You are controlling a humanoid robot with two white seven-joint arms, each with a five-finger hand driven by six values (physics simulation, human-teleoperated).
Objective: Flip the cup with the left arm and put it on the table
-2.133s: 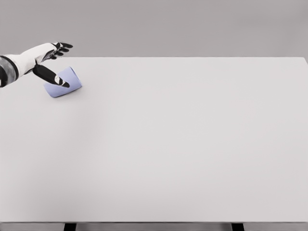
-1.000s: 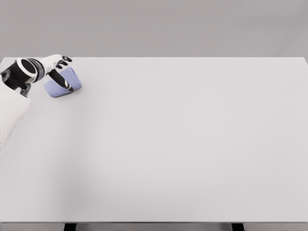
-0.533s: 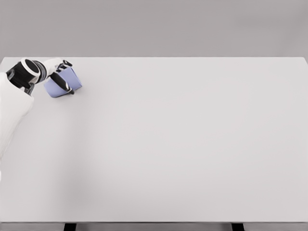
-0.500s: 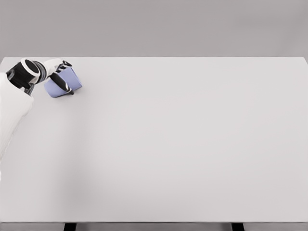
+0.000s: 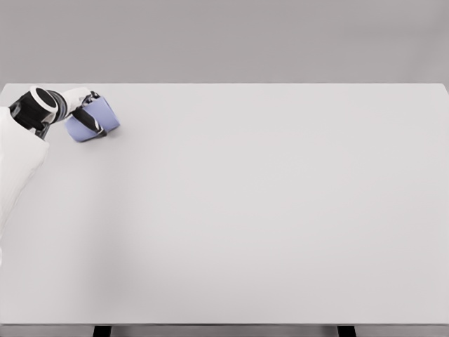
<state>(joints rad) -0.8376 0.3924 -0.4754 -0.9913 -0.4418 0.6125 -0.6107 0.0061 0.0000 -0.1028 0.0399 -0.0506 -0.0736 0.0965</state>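
Locate the cup [image 5: 98,123] at the far left of the table [image 5: 252,210], near the far edge. It is pale blue and lies on its side, tilted, resting on the tabletop. No brand, label or writing can be read on the cup, the arm or the table.

Note the left hand [image 5: 85,112]: its fingers [image 5: 88,120] are wrapped across the cup's wall, with one dark finger running down over the near side and others showing at the top edge. The hand is clamped on the cup. The wrist, with its black-and-white banded joint, sits just left of the cup, and the white forearm runs down along the left edge of the picture.

Compare with the earlier frames. About two seconds ago the hand was spread above the cup, with one finger pointing across it and the rest extended toward the far edge. One second ago the arm had swung in from the lower left and the fingers had begun to close. In the last half second the fingers have tightened further round the wall. The cup has kept nearly the same place and tilt throughout

You will not find the right arm in view
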